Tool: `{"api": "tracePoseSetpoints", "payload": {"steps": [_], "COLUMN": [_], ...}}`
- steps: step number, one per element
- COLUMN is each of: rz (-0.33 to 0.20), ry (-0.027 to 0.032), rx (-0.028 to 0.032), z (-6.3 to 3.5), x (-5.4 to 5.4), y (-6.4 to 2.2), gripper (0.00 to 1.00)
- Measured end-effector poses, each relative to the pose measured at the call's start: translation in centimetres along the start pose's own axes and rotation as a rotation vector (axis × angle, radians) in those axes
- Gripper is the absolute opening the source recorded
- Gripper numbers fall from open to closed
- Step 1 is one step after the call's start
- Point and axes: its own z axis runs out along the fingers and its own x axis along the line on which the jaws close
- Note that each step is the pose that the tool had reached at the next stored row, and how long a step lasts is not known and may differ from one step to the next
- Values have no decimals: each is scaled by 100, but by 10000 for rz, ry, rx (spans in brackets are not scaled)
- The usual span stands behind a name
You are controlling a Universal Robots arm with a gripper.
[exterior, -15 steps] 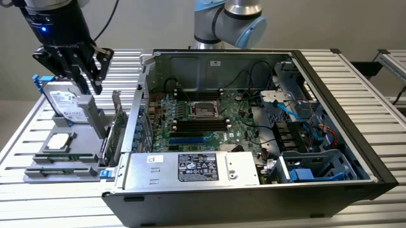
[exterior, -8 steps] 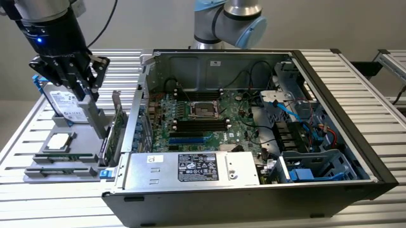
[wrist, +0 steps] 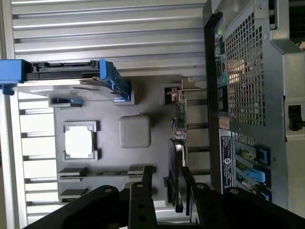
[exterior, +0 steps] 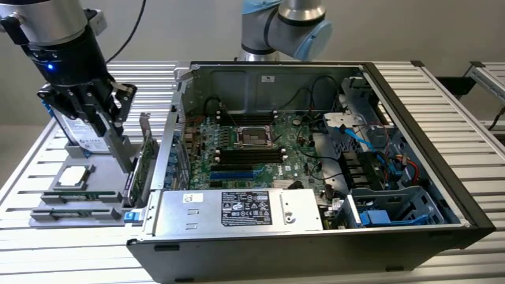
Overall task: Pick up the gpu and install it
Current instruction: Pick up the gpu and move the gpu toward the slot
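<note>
Hanging from the silver-and-black arm, the black pincer (exterior: 125,164) (wrist: 167,175) is lowered over a grey parts tray, its two fingers spread apart and clamped on nothing. Directly beneath it stands the thin graphics card (exterior: 143,155) (wrist: 179,119), a green board with a black cooler face and a silver metal end bracket, set upright on its long edge in a slot of the tray. In the wrist view, one end of the card lies in the gap between the fingers, hard by the finger on the case side and with clear space to the other one. Whether that nearer finger touches the card I cannot tell.

The grey moulded tray (exterior: 49,222) (wrist: 152,98) rests on the bench (exterior: 23,171) (wrist: 95,38) of aluminium slats. On the side of the pincer away from the case, the tray carries a silver labelled hard drive (exterior: 83,136) (wrist: 66,87) in blue plastic rails, a square silver processor chip (exterior: 73,176) (wrist: 78,143) in its own recess, and long narrow memory sticks (exterior: 79,198) (wrist: 71,172) standing on edge in holders. Between the chip and the card sits a blank, rounded grey square pad (wrist: 135,131).

On the pincer's other side, just beside the card, lies the large black-and-grey computer case (exterior: 426,127) (wrist: 248,86), open on top with its green motherboard (exterior: 236,148) exposed. The card stands outside the case, not yet installed.
</note>
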Motion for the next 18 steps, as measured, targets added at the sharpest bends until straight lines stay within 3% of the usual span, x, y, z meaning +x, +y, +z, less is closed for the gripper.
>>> {"api": "tracePoseSetpoints", "payload": {"steps": [12,18], "rz": [-320,-400], "ry": [11,17], "rx": [9,12], "z": [218,324], "x": [-251,-276], "y": [-20,-23], "gripper": [36,38]}}
